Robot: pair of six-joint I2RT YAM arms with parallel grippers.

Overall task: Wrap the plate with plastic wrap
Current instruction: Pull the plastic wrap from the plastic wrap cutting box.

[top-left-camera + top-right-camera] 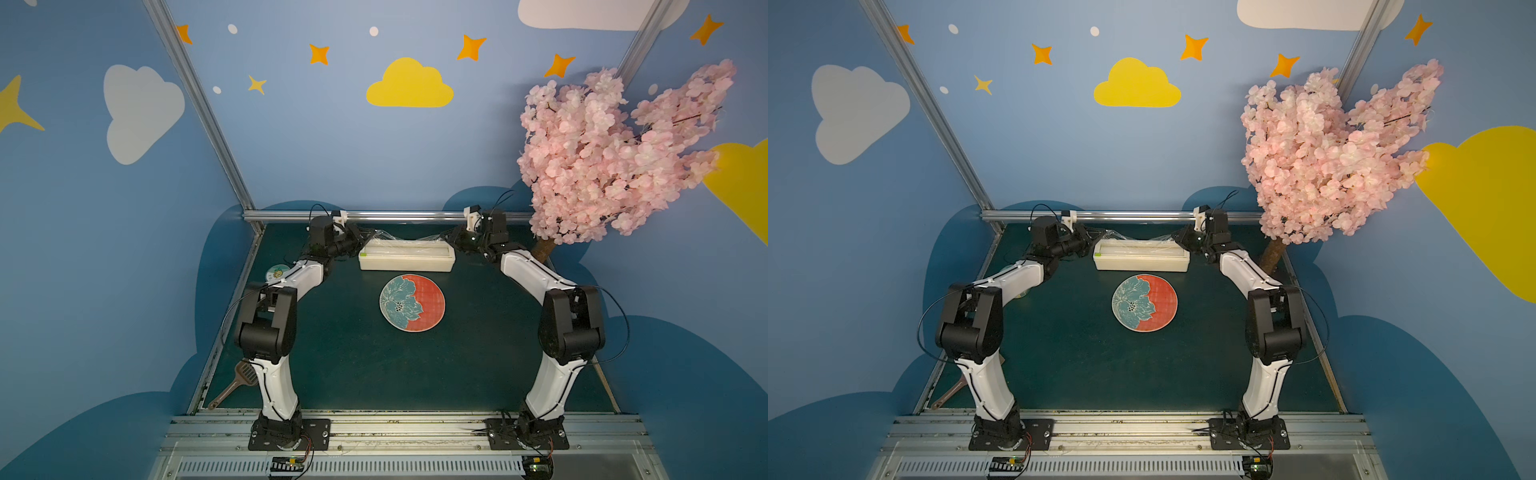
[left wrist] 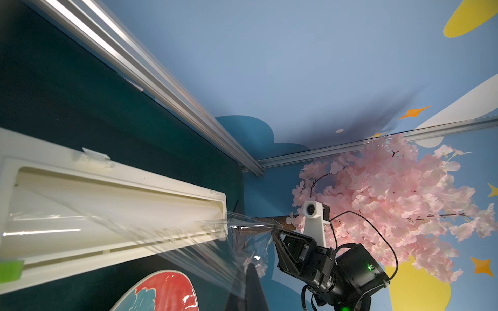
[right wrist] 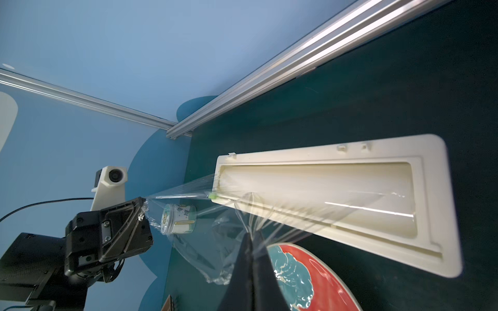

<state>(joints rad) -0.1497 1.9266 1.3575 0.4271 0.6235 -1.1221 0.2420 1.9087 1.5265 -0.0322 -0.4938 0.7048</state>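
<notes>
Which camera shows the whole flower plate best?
Both top views: the plate lies whole and uncovered. Each wrist view catches only part of it, cut off by the picture's edge.

Plate (image 2: pixel 161 293) cut off by the frame edge in both wrist views. Dispenser box (image 2: pixel 107 215) cropped at one end in left wrist view. Jar (image 1: pixel 276 273) mostly hidden behind left arm (image 1: pixel 270 328), scoop (image 1: pixel 242 371) partly hidden too. Plastic wrap (image 1: pixel 384 237) faint in both top views, extent unclear, grip points too small to tell.
</notes>
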